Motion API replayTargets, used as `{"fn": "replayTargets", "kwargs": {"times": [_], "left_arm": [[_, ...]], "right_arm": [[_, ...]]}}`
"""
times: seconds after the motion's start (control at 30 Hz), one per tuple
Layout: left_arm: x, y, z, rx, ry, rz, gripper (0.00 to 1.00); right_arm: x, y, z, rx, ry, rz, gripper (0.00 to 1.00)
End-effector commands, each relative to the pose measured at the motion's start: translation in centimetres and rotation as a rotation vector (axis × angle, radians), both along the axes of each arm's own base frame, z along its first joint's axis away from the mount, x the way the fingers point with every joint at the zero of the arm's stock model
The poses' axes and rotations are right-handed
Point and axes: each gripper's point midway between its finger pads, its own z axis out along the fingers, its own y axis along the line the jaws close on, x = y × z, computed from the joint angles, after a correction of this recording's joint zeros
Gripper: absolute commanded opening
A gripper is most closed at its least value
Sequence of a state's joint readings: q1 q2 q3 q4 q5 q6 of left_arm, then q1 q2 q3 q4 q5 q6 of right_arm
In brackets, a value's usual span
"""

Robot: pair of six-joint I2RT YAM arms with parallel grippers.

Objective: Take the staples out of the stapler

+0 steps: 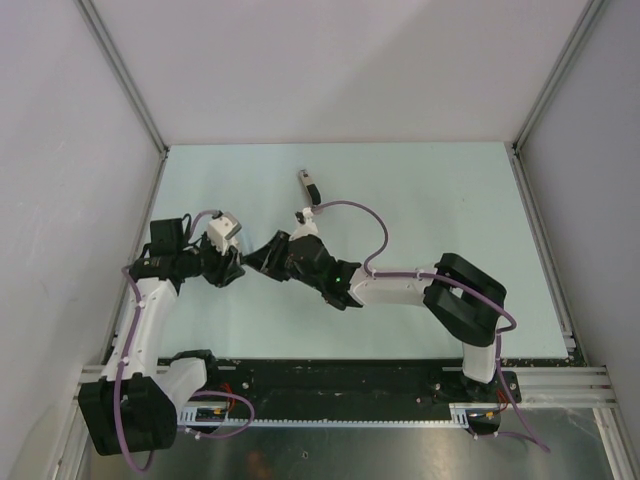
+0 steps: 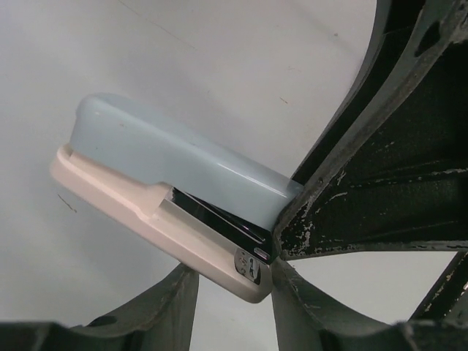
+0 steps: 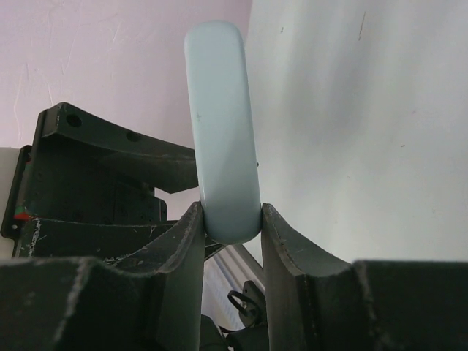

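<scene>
Evidently mid-opening: stapler (image 2: 183, 168) held between both arms, left of centre; left gripper (image 2: 232, 289) closing on its cream base (image 2: 139, 208); right gripper (image 3: 230, 223) clamped on the blue lid (image 3: 219, 110); next, swing lid clear, exposing staples.

**Pale worktop in a plain white booth**

A mint-tinted worktop (image 1: 430, 200) is boxed in by a white back wall (image 1: 340, 70), left wall (image 1: 60, 200) and right wall (image 1: 600, 230). Silvery metal posts (image 1: 122, 75) rise at the rear corners. The light is soft and even.
</scene>
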State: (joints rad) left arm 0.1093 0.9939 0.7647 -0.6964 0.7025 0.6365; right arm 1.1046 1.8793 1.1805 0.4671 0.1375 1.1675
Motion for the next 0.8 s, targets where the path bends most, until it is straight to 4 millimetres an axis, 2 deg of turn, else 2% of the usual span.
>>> {"fn": "replayTargets", "kwargs": {"times": [0.0, 0.1, 0.27, 0.33, 0.77], "left_arm": [[0.5, 0.6, 0.5, 0.027, -0.059, -0.009, 0.47], [0.5, 0.8, 0.3, 0.032, -0.057, -0.002, 0.41], [0.5, 1.2, 0.1, 0.043, -0.055, 0.011, 0.24], [0.5, 1.4, 0.0, 0.050, -0.055, 0.017, 0.19], [0.1, 2.9, -1.2, 0.146, -0.073, 0.036, 0.09]], "right_arm": [[-0.3, 1.3, 3.4, 0.113, -0.030, 0.026, 0.00], [-0.5, 1.5, 2.8, 0.102, -0.025, 0.035, 0.00], [-0.7, 1.5, 1.6, 0.064, -0.022, 0.047, 0.00], [-0.9, 1.4, 1.2, 0.049, -0.024, 0.051, 0.00], [-1.1, -0.1, -0.8, -0.080, -0.094, 0.056, 0.00]]}}
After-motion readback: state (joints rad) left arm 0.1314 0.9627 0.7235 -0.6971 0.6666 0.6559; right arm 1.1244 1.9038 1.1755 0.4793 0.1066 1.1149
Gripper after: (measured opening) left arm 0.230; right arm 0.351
